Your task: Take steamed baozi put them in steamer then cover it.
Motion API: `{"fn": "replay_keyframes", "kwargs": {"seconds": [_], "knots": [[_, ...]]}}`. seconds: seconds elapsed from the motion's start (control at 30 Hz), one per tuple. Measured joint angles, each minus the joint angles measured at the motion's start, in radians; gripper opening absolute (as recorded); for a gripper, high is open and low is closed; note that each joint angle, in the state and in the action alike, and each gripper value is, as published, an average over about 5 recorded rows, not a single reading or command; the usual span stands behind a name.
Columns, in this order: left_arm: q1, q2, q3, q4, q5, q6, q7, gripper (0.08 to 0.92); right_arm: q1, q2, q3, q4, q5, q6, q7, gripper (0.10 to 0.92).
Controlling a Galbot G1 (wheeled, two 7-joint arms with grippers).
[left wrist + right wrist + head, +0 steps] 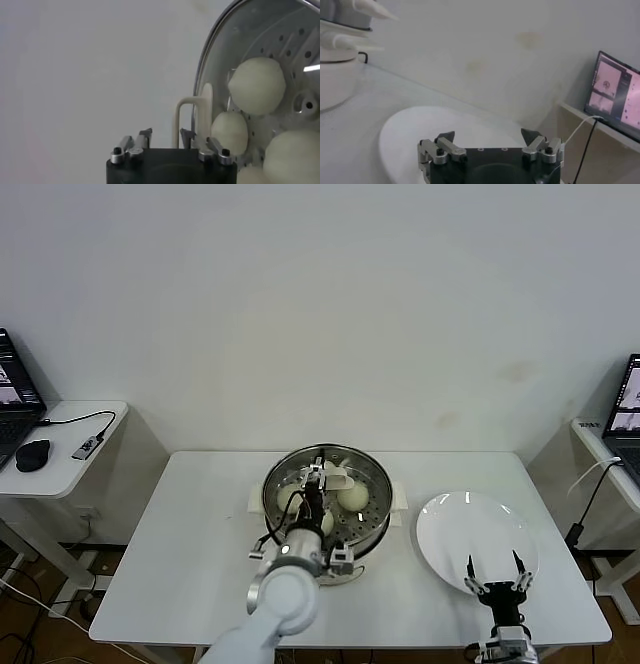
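The baozi (351,496) sit in the steamer (375,484) at frame centre, with the lid (335,476) on top. The left gripper (322,474), directly above, has its jaws opening at the lid's handle (184,121). The right gripper (494,571) hangs spread and empty over the bare plate (445,524), lower right.

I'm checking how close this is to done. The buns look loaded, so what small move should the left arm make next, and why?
Probably finish opening and back away from the lid. The baozi sit inside, the plate is bare, and the left gripper is at the lid handle. Whether the lid is seated is unclear. The right gripper waits by the plate.
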Motion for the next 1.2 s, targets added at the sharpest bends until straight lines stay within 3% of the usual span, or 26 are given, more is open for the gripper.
{"fn": "replay_keyframes", "kwargs": {"seconds": [0.13, 0.23, 0.37, 0.53, 0.83, 1.2], "knots": [[0.056, 0.033, -0.018, -0.073, -0.026, -0.02, -0.017, 0.776, -0.005, 0.002, -0.002, 0.001, -0.005, 0.0, 0.0, 0.823], [0.108, 0.06, -0.042, -0.141, -0.058, -0.044, -0.038, 0.815, -0.01, 0.004, -0.007, 0.003, -0.006, 0.001, 0.002, 0.823], [0.203, 0.097, -0.099, -0.24, -0.138, -0.086, -0.092, 0.822, -0.019, -0.001, -0.012, 0.013, 0.001, 0.008, 0.003, 0.823], [0.37, 0.122, -0.229, -0.322, -0.349, -0.206, -0.222, 0.823, -0.039, -0.019, -0.027, 0.031, 0.035, 0.026, -0.001, 0.823], [0.671, 0.122, -0.472, -0.349, -0.934, -0.498, -0.403, 0.823, -0.098, -0.088, -0.073, 0.072, 0.152, 0.049, -0.019, 0.823], [0.86, 0.096, -0.591, -0.27, -1.414, -0.67, -0.478, 0.823, -0.213, -0.185, -0.125, 0.13, 0.3, 0.052, -0.059, 0.823]]}}
